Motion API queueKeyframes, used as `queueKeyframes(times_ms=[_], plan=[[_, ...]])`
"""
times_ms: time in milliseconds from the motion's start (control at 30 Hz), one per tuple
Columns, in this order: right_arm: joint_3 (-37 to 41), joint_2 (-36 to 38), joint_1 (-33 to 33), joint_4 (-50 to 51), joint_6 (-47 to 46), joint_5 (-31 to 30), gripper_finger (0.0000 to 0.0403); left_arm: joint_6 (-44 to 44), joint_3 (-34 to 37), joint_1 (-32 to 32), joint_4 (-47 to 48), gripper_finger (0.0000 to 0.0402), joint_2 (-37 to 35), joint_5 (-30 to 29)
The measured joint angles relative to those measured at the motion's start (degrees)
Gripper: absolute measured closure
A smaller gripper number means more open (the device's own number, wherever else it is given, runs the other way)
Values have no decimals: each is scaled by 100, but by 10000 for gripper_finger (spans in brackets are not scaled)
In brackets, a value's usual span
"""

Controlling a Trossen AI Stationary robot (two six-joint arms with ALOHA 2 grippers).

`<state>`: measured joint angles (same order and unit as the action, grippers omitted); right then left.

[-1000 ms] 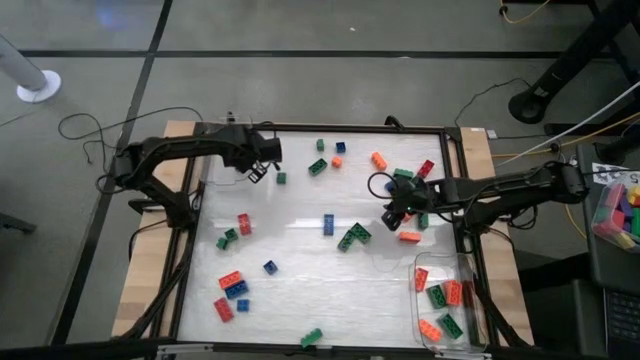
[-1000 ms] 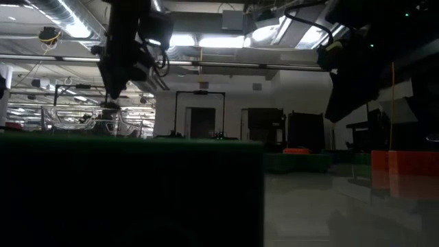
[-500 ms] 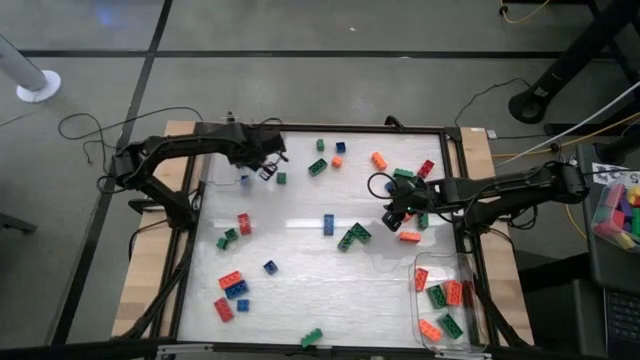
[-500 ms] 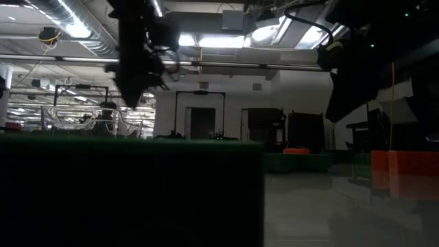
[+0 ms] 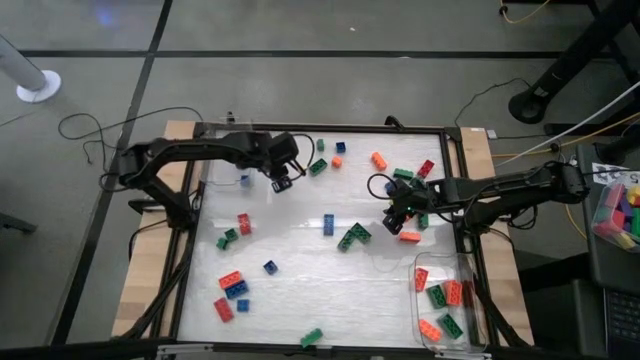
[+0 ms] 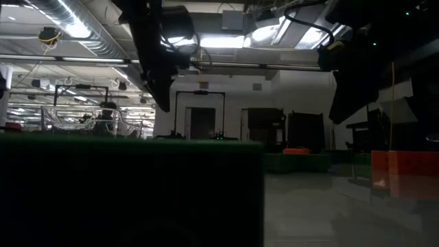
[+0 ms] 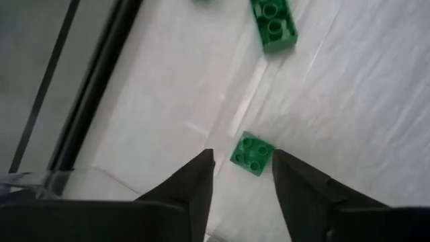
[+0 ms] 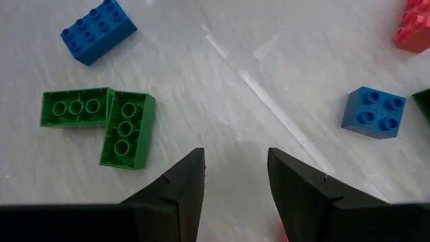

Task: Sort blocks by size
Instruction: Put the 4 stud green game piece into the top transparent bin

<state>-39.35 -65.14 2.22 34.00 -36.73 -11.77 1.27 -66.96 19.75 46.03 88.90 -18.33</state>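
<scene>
The white table (image 5: 300, 260) carries scattered blocks (image 5: 231, 287); several lie in a clear bin (image 5: 478, 340) at its near right corner. The left gripper (image 7: 243, 176), parted and empty, hovers at a small green block (image 7: 252, 153) lying just ahead between its fingertips. The right gripper (image 8: 235, 176), parted and empty, hangs near two long green blocks (image 8: 101, 121).

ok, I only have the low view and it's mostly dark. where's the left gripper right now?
Observer: The high view puts the left gripper over the table's left half, at a small green square brick.
Operator: holding it?
Observer: No. Its wrist view shows open fingers, with the brick lying on the table just ahead of the tips.
Operator: and the right one?
Observer: The right gripper is open over bare table with nothing between its fingers. A pair of long green bricks lies close by.
</scene>
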Motion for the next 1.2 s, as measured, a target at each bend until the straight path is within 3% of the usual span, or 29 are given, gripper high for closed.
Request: queueKeyframes(times_ms=[267, 467, 933, 1033, 1200], plan=[[0, 2, 0, 7, 0, 19, 242, -750, 0, 17, 1, 195, 695, 237], [0, 2, 0, 11, 0, 24, 242, -1843, 0, 42, -14, 196, 1274, 441], [0, 2, 0, -7, 0, 10, 242, -1983, -13, 565, -215, 200, 1847, 475], [0, 2, 2, -12, 4, -4, 242, -1986, -15, 592, -209, 213, 1847, 558], [0, 4, 2, -101, 528, 226, 242, -1924, -25, 573, -162, 282, 1838, 680]])
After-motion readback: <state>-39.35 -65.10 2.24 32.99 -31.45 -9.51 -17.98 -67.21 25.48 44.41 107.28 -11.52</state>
